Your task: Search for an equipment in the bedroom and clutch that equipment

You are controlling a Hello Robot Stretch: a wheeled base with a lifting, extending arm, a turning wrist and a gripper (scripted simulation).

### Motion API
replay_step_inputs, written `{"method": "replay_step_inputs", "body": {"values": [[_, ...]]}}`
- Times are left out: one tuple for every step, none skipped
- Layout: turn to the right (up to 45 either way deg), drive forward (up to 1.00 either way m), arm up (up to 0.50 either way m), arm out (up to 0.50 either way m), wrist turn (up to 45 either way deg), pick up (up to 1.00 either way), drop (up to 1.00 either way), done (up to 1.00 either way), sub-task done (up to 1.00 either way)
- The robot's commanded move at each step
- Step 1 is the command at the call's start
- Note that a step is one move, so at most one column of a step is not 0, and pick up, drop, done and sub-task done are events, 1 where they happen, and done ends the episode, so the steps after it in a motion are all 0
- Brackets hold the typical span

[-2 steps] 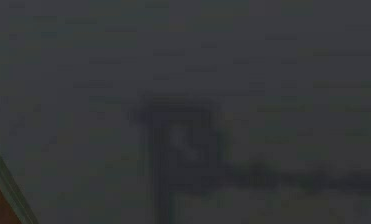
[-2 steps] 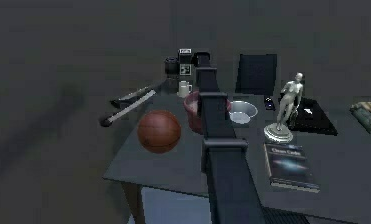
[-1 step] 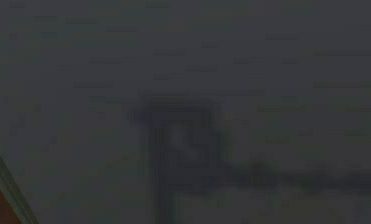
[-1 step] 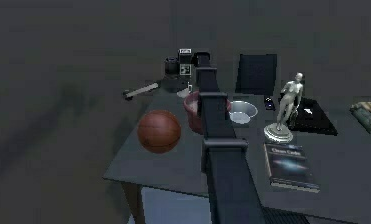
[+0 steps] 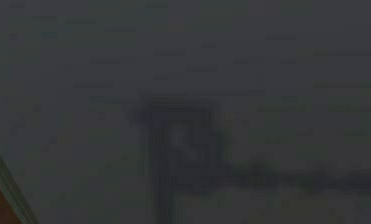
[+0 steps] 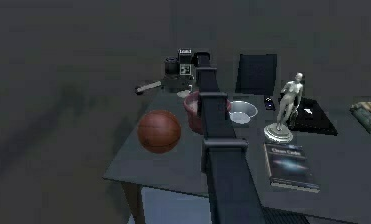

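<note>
Tabletop (image 6: 153, 170), left half of arm side view: free strip lower left & along left edge; brown ball (image 6: 160, 131) mid-left, bulky dark equipment & light-handled item (image 6: 146, 88) upper left. Arm bar (image 6: 231, 170) cuts up the centre. Reddish pot (image 6: 194, 105) just left of bar. Right of bar is tight: metal bowl (image 6: 242, 110), statue (image 6: 287, 105), book (image 6: 292, 165) & flat black item (image 6: 316, 118) near each other. Chair back (image 6: 257, 72) at far edge. Fwd view: dark wall (image 5: 193, 60) ahead.

1. A round, reddish-brown ball (image 6: 160, 131) is recorded in the arm side view.
2. It is seated on a dark table (image 6: 178, 170), near the table's left edge, apart from the other items.
</note>
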Motion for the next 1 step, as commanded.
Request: {"method": "replay_step_inputs", "body": {"values": [[0.0,0.0,-0.3,0.0,0.0,0.0,0.0,0.0,0.0]]}}
